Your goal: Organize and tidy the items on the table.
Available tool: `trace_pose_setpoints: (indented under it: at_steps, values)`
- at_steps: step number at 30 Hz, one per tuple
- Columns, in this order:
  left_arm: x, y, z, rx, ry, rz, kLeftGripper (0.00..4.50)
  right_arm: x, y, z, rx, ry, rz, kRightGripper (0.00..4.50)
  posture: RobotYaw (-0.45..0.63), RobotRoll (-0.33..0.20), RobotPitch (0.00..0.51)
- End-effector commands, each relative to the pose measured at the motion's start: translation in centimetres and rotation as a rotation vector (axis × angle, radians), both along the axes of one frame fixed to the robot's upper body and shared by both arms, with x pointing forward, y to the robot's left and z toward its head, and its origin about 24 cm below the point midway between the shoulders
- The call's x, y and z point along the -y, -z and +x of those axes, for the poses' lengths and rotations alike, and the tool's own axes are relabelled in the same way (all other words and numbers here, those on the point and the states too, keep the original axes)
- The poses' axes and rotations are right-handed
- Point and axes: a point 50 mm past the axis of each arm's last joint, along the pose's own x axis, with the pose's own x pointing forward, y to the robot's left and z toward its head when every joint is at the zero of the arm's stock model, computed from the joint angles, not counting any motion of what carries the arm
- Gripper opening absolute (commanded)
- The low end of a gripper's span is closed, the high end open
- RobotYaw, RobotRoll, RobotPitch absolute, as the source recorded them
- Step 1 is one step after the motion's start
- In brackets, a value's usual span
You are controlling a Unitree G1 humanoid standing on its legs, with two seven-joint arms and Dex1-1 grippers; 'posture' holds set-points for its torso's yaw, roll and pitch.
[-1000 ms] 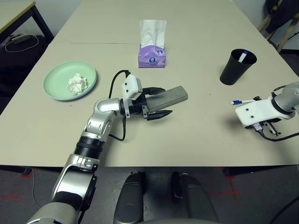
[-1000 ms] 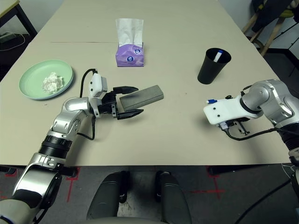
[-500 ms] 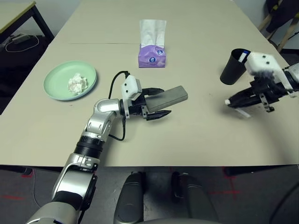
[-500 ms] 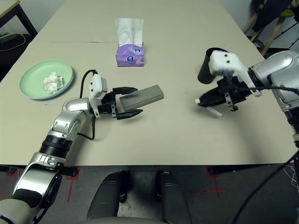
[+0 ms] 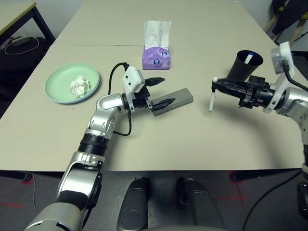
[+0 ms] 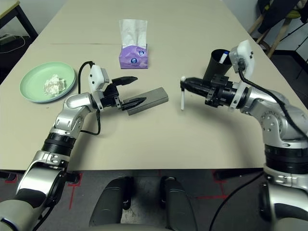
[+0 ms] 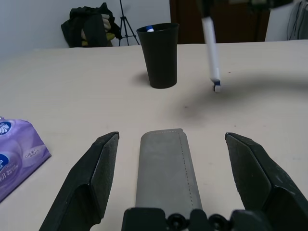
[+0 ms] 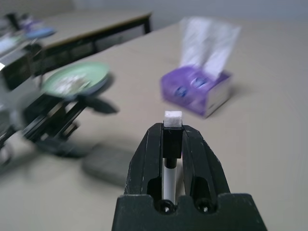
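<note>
The pale beige table [image 5: 202, 144] carried everything; the right arm reached in from the right, level above the tabletop, and its right gripper [image 5: 215, 86] had its jaws pressed together on a small white pen [image 5: 211, 101], which hung nearly upright from the fingertips, clear of the table and just left of the black cup [image 5: 243, 68]; the left arm lay across the near left part of the table, and the left gripper [image 5: 160, 91] had its fingers [image 7: 91, 180] spread wide to either side of the near end of the grey glasses case [image 5: 174, 99], with a gap on both sides and no contact to be seen; the case lay flat at the table's middle; a pale green plate [image 5: 57, 89] sat on the left part of the table, well apart from the case, with a crumpled white tissue wad [image 5: 79, 85] lying in it; a purple tissue box [image 5: 156, 57] stood farther back at the middle, a white tissue rising from its top; the cup stood upright on the right, with a second white pen [image 5: 249, 58] standing in it, its tip blue.
</note>
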Motion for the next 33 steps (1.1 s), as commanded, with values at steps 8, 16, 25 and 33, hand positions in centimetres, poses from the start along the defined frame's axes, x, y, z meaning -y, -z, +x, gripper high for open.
trace_pose_setpoints:
  at_steps: [8,16,25,33]
  values:
    - [0.0,0.0,0.0,-0.014,0.013,0.008,4.5,2.6,-2.8,1.8,0.274,0.422,0.212,0.42,0.0,0.0,0.158]
    - [-0.4,0.1,-0.1,-0.02,0.005,0.007,4.5,3.9,-2.5,3.3,0.245,0.709,0.313,0.42,0.01,0.0,0.157]
    - [-0.2,-1.0,-0.2,-0.019,0.014,-0.087,4.5,3.3,-2.4,4.3,0.191,0.725,0.301,0.42,0.01,0.0,0.156]
    - [-0.1,-1.0,-0.3,-0.022,0.017,-0.096,4.5,3.2,-2.2,5.0,0.158,0.77,0.248,0.77,0.01,0.0,0.158]
